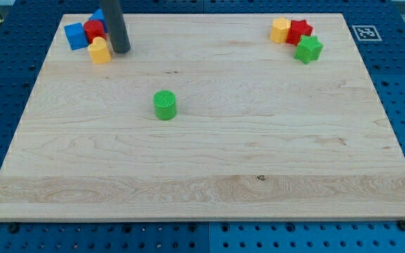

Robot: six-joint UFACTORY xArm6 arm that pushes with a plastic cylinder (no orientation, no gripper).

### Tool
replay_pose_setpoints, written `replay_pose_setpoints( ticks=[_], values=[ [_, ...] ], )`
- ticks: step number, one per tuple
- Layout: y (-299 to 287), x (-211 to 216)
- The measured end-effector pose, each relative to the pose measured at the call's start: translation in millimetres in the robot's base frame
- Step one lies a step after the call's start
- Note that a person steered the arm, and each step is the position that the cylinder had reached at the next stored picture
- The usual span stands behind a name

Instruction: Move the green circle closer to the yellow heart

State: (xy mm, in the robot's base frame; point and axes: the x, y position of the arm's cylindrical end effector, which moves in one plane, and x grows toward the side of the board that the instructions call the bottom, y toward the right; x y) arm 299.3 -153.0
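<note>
The green circle (pixel 164 105) stands alone on the wooden board (pixel 209 176), a little left of the middle. A yellow block (pixel 100 50), which is the heart, sits at the top left. A second yellow block (pixel 280 30) sits at the top right; its shape is less clear. My tip (pixel 121 50) rests on the board just right of the top-left yellow block, close to it or touching it. It is well above and left of the green circle.
By the top-left yellow block are a blue cube (pixel 76 36), a red block (pixel 93 30) and a blue block (pixel 98 15) partly hidden by the rod. At the top right, a red star (pixel 299 31) and a green star (pixel 308 49) adjoin the second yellow block.
</note>
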Motion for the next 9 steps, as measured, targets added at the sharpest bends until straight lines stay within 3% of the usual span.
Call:
replay_pose_setpoints(
  ticks=[1, 2, 5, 7, 9],
  values=[
    [24.6, 0.6],
    [61.6, 31.5],
    [129.4, 199.0],
    [114.4, 216.1],
    [76.0, 197.3]
  ],
)
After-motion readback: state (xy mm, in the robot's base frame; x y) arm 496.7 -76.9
